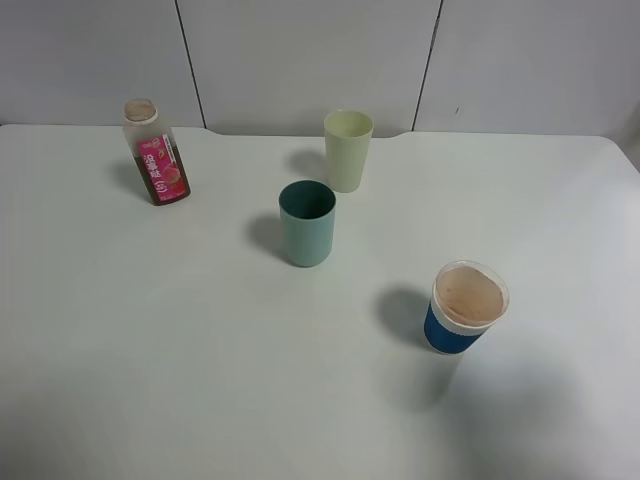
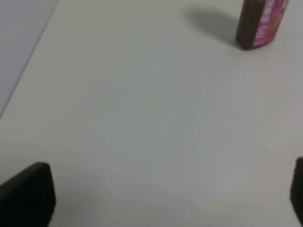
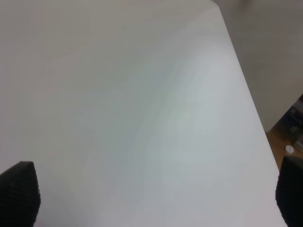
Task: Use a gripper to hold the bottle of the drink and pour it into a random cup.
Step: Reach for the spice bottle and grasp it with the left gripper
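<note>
The bottle (image 1: 157, 153), with a pink label and dark drink inside, stands upright at the table's back left; its lower part shows in the left wrist view (image 2: 261, 23). The pale yellow-green cup (image 1: 348, 150) stands upright at the back middle. Neither arm shows in the exterior high view. My left gripper (image 2: 165, 198) is open and empty, its fingertips (image 2: 28, 194) wide apart over bare table, well short of the bottle. My right gripper (image 3: 151, 198) is open and empty over bare table near the table's side edge.
A teal-green tumbler (image 1: 307, 223) stands mid-table in front of the yellow-green cup. A blue cup with a white rim (image 1: 466, 307) stands front right. The white table (image 1: 150, 350) ends at a grey wall behind; its edge (image 3: 246, 90) and floor show in the right wrist view.
</note>
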You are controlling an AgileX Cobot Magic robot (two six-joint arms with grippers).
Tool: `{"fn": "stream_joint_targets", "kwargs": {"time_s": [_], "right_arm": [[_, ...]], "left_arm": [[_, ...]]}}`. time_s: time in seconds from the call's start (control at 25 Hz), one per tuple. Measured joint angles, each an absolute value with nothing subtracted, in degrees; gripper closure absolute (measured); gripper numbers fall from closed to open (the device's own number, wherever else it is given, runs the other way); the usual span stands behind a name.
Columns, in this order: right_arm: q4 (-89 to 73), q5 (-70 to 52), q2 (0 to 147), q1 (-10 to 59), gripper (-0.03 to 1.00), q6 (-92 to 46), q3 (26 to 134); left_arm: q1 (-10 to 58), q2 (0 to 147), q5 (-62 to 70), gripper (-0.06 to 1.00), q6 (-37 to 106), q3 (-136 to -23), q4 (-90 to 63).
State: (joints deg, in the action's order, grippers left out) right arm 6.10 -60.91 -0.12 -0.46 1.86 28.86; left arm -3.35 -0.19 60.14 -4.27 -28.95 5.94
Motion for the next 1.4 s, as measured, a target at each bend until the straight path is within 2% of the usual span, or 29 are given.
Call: {"fn": "stream_joint_targets", "kwargs": {"time_s": [1.4], "right_arm": [[6.10, -60.91, -0.12, -0.46, -0.02, 1.86, 28.86]], "left_arm": [[-3.35, -0.19, 60.14, -0.04, -4.27, -28.95, 5.94]]}}
